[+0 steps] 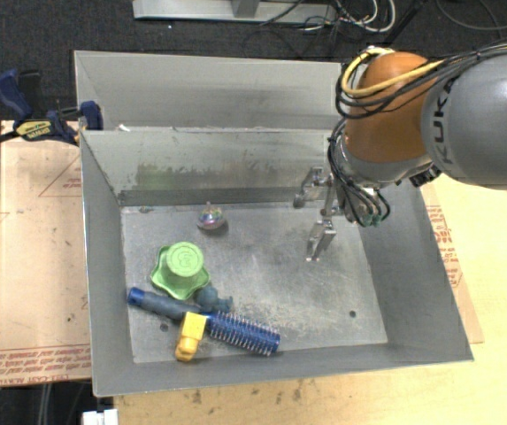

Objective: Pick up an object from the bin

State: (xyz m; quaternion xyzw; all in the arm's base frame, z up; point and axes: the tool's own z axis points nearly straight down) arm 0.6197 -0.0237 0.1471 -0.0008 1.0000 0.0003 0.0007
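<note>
Overhead, the arm (487, 122) hangs its tool (317, 218) spread, rightward in the bin (235, 153).

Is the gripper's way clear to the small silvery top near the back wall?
Probably yes: only bare floor lies between the open gripper and the top, which stands alone.

"Where's the camera?"

"Up above the bin (262, 277), looking down, tipped a little to one side, so the far wall (226, 162) faces it."

"Close in?"

"Back enough to take in the whole bin and some floor (76, 11) beyond. The arm (479, 122) enters from its right."
</note>
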